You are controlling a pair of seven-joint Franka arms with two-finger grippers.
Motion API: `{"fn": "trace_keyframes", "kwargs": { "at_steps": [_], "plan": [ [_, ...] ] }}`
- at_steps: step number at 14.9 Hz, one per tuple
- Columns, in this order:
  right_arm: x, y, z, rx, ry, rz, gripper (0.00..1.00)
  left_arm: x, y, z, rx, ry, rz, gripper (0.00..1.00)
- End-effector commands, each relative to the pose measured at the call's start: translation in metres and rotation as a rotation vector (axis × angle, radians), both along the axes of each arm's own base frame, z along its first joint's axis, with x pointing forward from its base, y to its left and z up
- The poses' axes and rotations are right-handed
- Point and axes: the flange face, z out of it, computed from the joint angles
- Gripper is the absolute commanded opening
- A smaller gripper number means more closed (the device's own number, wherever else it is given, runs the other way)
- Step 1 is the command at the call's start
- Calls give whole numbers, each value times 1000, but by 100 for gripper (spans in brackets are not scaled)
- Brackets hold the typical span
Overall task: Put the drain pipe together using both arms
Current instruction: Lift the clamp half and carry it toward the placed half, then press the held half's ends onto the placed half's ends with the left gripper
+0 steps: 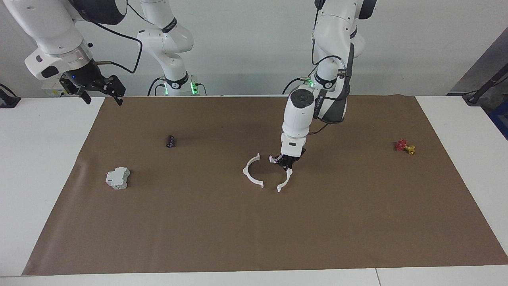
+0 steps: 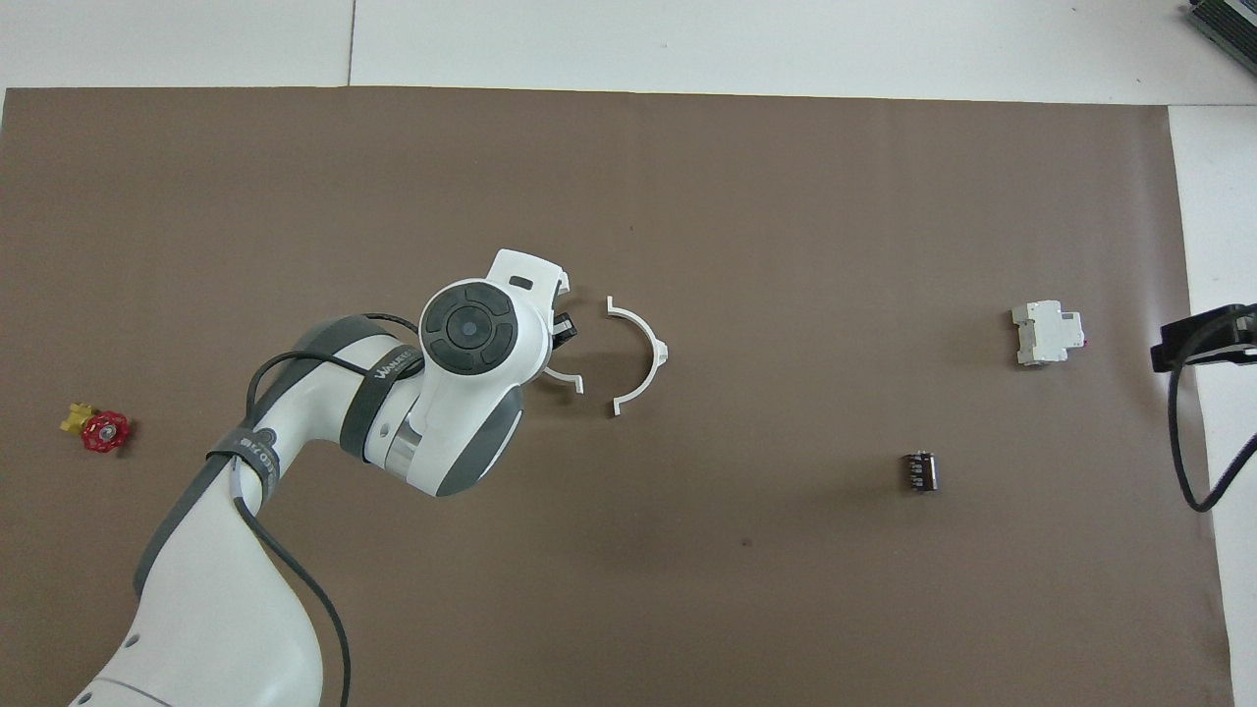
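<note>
The drain pipe lies in two white half-ring pieces on the brown mat, their open sides facing each other with a small gap. One half-ring (image 1: 251, 173) lies free and also shows in the overhead view (image 2: 645, 355). My left gripper (image 1: 286, 161) is down at the mat, shut on the other half-ring (image 1: 284, 181), toward the end of it nearer the robots. In the overhead view the left hand (image 2: 562, 329) hides most of that piece (image 2: 568, 378). My right gripper (image 1: 99, 90) is open and empty, raised over the mat's edge at the right arm's end (image 2: 1203, 339), and waits.
A grey-white boxy block (image 1: 117, 178) and a small black cylinder (image 1: 170, 141) lie on the mat toward the right arm's end. A small red and yellow valve (image 1: 405, 146) lies toward the left arm's end. The brown mat (image 1: 254, 238) covers the white table.
</note>
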Motion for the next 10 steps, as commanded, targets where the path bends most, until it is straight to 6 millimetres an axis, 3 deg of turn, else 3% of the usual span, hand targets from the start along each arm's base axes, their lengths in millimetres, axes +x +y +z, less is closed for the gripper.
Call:
{"fn": "trace_keyframes", "kwargs": {
  "at_steps": [1,6,10],
  "plan": [
    [-8,-3,3,5,-2,19,100,-15,-2,3,21,-4,18,0],
    [-8,-3,3,5,-3,20,100,-29,-20,-1,12,-5,58,0],
    [-7,-3,2,5,-2,20,100,-30,-23,-7,9,-11,57,0]
  ]
}}
